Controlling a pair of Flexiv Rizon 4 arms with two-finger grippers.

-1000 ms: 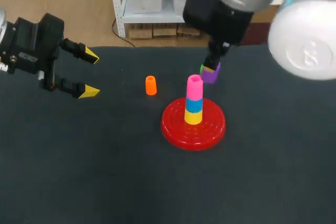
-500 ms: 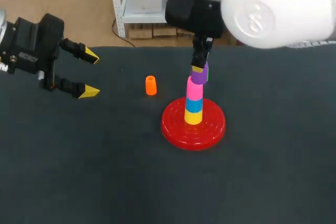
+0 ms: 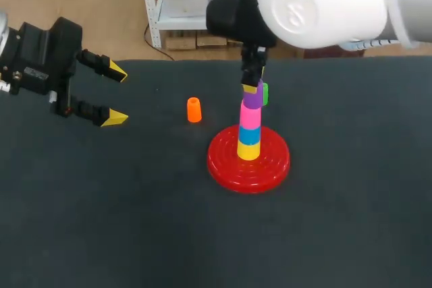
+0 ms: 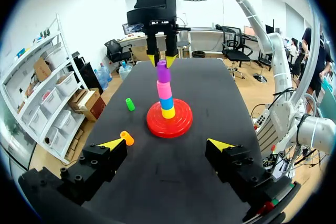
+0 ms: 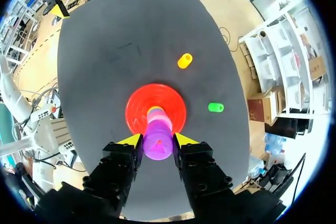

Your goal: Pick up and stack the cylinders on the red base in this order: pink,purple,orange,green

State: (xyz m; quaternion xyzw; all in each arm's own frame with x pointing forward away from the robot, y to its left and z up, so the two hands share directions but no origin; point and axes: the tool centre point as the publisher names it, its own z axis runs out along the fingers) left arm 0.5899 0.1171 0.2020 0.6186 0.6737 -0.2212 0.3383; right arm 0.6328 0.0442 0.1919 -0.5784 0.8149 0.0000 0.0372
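Head view. Grips the small purple cylinder [image 3: 252,98] with the right fingers [image 3: 250,88] just above the frame's centre, closed on it from two sides. Shows it upright, long axis vertical, directly atop the pink cylinder [image 3: 250,118], with a blue cylinder [image 3: 249,135] and a yellow cylinder [image 3: 248,151] below, all on the round red ribbed base [image 3: 223,163]. Looks seated or nearly so; likely calls next for release and a straight lift. Leaves the small orange cylinder [image 3: 194,109] upright on the dark worktop [image 3: 135,220], left of the base, between the stack and the left fingers [image 3: 115,118], spread wide and empty at the frame's left edge. Puts the green cylinder [image 3: 264,93] just behind the stack, partly hidden.

Left wrist view. Looks out between the open, empty left fingers [image 4: 113,143]. Finds the orange cylinder [image 4: 127,138] just ahead of one yellow tip, so far nearer this arm than the other. Places the green cylinder [image 4: 129,104] beyond it, beside the base [image 4: 155,127], and the right fingers [image 4: 169,61] above the purple top [image 4: 164,72].

Right wrist view. Looks straight down the stack's axis. Shows the purple cylinder [image 5: 158,142] pinched between both tips of the right fingers [image 5: 134,140], centred over the base [image 5: 139,108]. Sets the orange cylinder [image 5: 185,60] ahead, past the base, and the green cylinder [image 5: 216,107] off to one side.
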